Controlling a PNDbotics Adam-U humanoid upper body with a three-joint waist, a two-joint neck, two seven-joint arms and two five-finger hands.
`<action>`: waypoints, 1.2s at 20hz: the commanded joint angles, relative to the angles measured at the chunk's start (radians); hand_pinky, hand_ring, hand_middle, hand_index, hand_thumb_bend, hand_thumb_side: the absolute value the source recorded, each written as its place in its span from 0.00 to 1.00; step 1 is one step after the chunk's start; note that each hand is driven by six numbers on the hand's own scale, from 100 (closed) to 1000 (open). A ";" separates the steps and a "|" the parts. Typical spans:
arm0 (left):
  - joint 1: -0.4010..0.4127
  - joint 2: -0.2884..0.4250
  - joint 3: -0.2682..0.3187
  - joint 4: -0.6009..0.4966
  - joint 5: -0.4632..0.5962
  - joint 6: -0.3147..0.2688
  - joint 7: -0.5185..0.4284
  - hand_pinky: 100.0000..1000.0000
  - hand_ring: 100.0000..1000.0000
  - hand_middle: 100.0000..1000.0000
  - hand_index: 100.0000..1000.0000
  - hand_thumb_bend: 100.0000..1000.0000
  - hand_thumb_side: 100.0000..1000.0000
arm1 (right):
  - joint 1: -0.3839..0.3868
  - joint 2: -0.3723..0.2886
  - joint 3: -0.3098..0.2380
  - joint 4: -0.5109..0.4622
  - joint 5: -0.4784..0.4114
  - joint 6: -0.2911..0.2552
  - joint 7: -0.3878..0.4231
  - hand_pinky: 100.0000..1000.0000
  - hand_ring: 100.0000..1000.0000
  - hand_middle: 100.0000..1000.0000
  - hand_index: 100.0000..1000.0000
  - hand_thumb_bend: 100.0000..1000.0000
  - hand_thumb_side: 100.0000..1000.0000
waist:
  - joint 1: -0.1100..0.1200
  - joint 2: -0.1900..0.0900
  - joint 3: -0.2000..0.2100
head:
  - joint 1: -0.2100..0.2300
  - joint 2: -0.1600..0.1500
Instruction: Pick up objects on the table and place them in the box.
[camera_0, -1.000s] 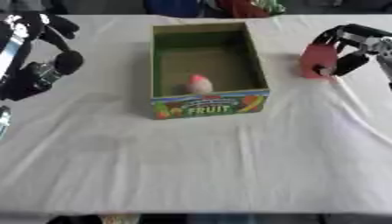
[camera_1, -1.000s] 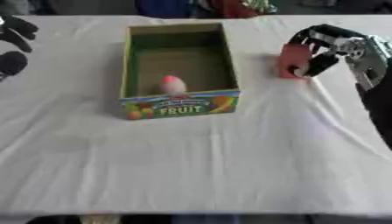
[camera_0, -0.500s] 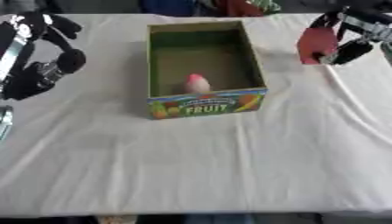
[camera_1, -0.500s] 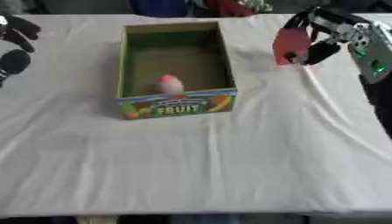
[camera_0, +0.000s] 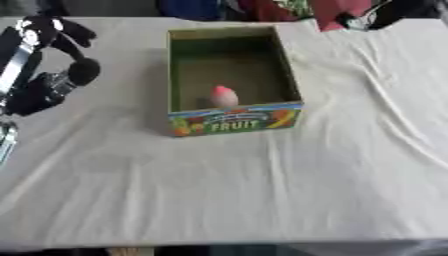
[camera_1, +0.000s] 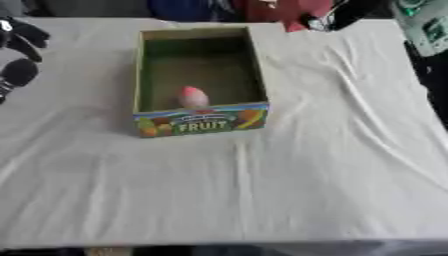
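A green cardboard box (camera_0: 178, 80) marked FRUIT stands open in the middle of the white table. Inside it, near the front wall, lies a small pink and white rounded thing (camera_0: 224, 95). At the top edge of the view, beyond the box's far right corner, my right hand (camera_0: 385, 12) is curled round a red object (camera_0: 337, 12) and holds it off the table; the frame cuts off part of both. My left hand (camera_0: 48, 65) hangs at the left side, fingers relaxed, holding nothing.
A wrinkled white cloth (camera_0: 262, 190) covers the table all round the box. Coloured things (camera_1: 188, 7) crowd the far edge behind the table. The pale wrist of my right arm shows at the upper right corner.
My right hand has carried the red object up and to the left, from the table's right side toward the box's far right corner. The left hand and the box have stayed put.
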 joint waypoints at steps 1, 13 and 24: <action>-0.022 0.002 0.001 -0.021 0.013 -0.006 0.007 0.62 0.47 0.50 0.66 0.86 0.96 | -0.042 0.044 0.006 0.032 0.026 0.004 0.024 0.49 0.30 0.28 0.53 0.00 0.00 | 0.004 -0.022 0.007 | -0.013 0.006; -0.037 -0.036 -0.009 -0.017 0.057 -0.011 0.046 0.62 0.46 0.50 0.66 0.84 0.95 | -0.057 0.240 0.042 0.223 0.277 -0.055 0.019 0.57 0.47 0.47 0.68 0.14 0.20 | 0.016 -0.025 0.038 | -0.051 0.000; -0.019 -0.036 0.004 -0.007 0.069 -0.009 0.104 0.62 0.46 0.50 0.65 0.83 0.95 | -0.022 0.170 0.073 0.021 0.347 -0.057 -0.131 0.79 0.89 0.95 0.94 0.34 0.69 | 0.014 -0.016 -0.002 | -0.029 -0.030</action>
